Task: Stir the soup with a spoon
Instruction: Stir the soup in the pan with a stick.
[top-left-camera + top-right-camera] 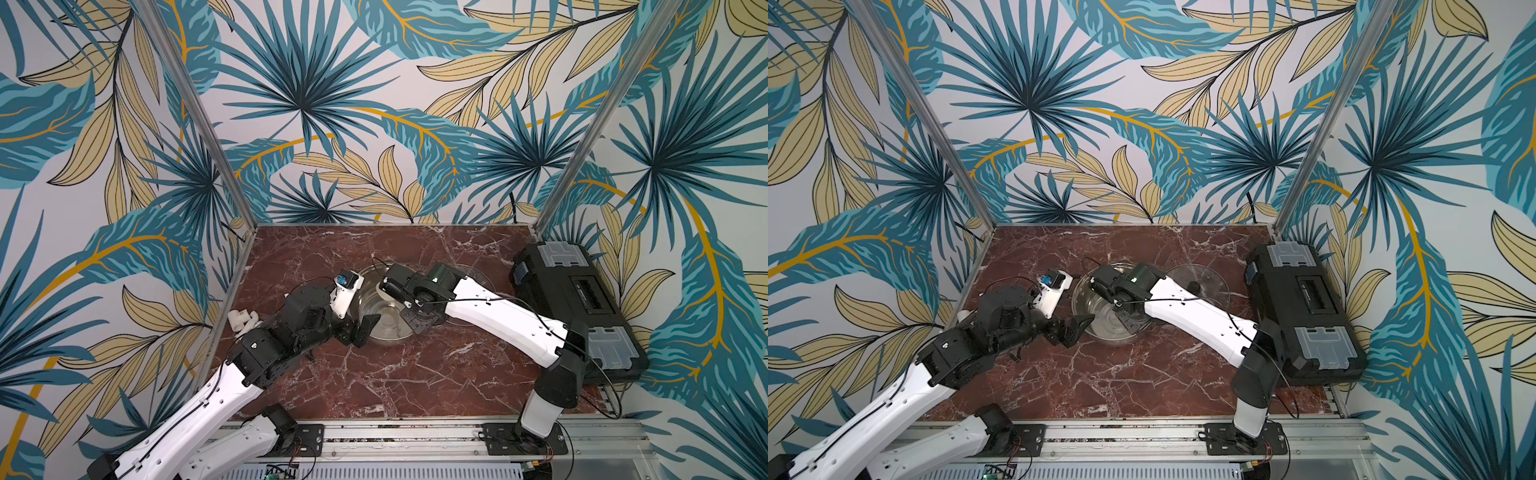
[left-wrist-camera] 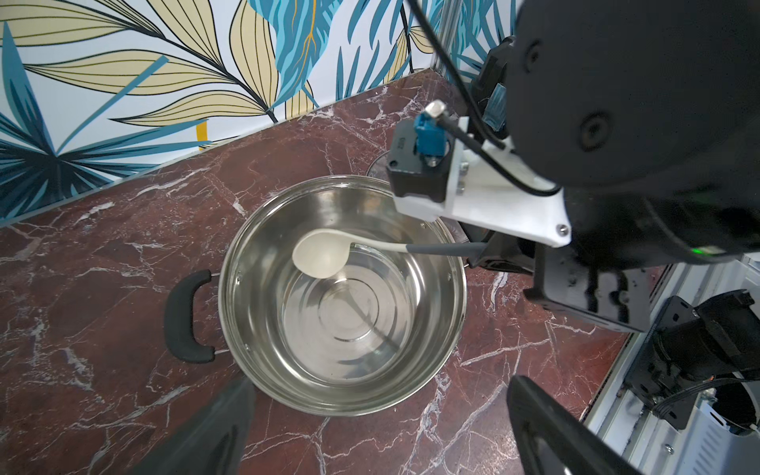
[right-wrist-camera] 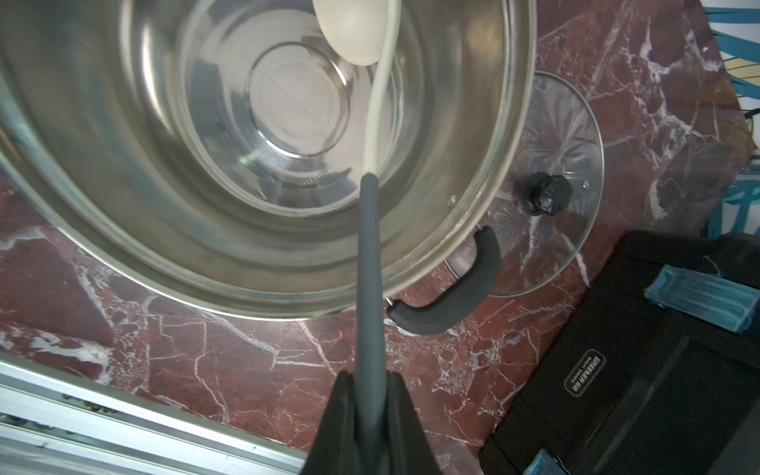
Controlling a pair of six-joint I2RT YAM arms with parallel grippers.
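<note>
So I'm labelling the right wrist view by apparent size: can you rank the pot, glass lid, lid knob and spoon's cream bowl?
1. pot
2. glass lid
3. Spoon's cream bowl, cut off by the frame edge and nearer the camera, so unsure against the knob
4. lid knob

spoon (image 1: 384,291) mostly visible, pot (image 3: 123,230) rim cut off

toolbox (image 3: 641,370) label: small white-outlined badge, lettering too blurred to read
other readable text: none
</note>
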